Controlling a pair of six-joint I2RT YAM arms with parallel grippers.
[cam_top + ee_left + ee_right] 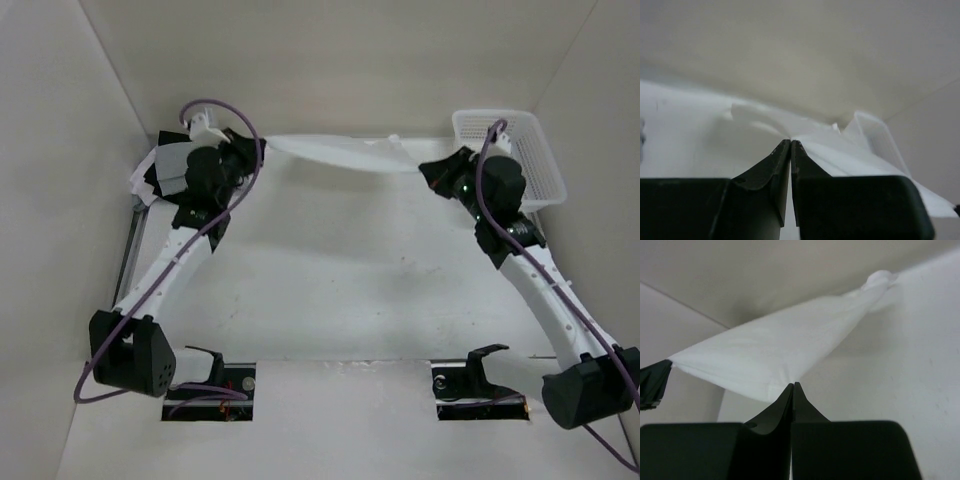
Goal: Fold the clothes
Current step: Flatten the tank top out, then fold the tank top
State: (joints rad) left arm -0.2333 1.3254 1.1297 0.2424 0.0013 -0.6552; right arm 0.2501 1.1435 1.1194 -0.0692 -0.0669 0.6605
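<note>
You're barely off the starting line here, I'd say. Your left jaws are pinched shut on one end of the white top (330, 152), and a pile of other clothes (168, 165) sits just outside them. From there the top runs taut through the air to your right jaws, which are clamped tight on the other end. The white basket (540, 170) is just past those. Between the two grips the cloth looks smooth and spread out. No fold is made yet: it needs laying flat on the counter (330, 280) below the jaws, then all the folding.
</note>
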